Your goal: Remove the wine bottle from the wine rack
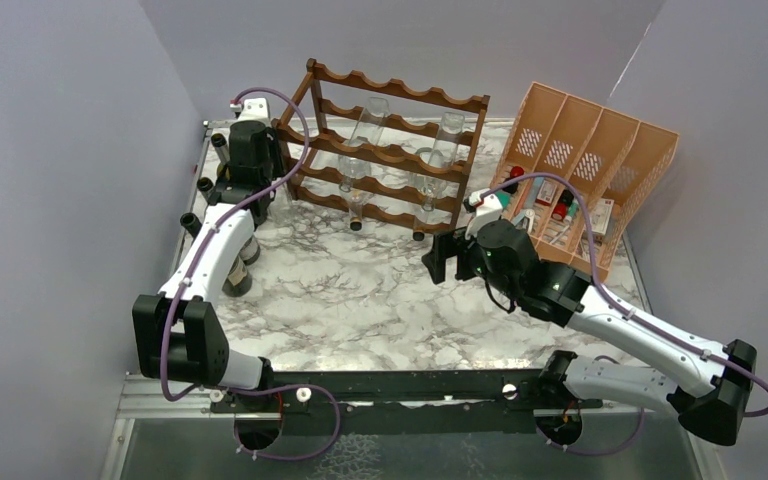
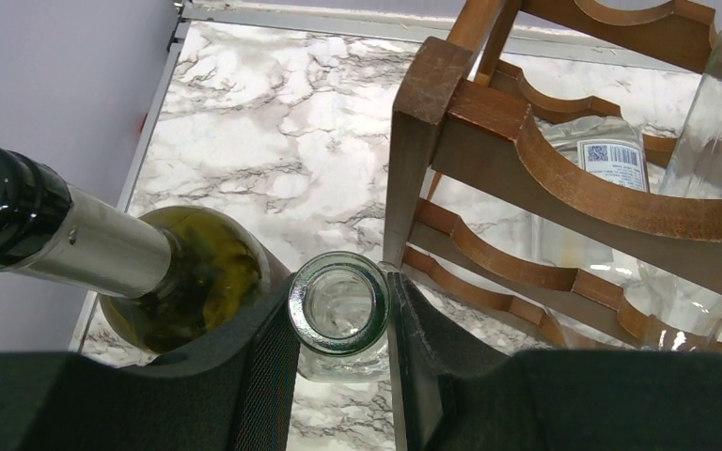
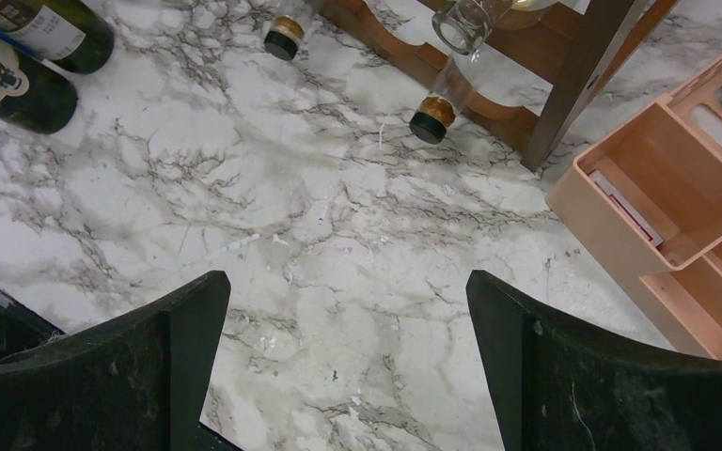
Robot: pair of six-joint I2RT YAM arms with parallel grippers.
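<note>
Clamping: the left jaws were shut tight on the neck of a clear wine bottle, whose open mouth faced the wrist camera at the lower centre of the left wrist view.
Wine bottle place: it was just left of the wine rack end post and outside the rails. Its base was hidden, so contact with the counter could not be told.
Neighbour: a green bottle with a silver-foiled neck was close against the left finger, at the lower left of that view.
Right jaws: they were wide apart and held nothing, above the marble near the centre of the top view.
Rack load: clear bottles lay across the wavy rails, upper centre of the top view.
Dark bottles: two labelled ones showed at the upper left of the right wrist view.
Organiser: the peach-orange organiser was right of the rack, at the upper right.
</note>
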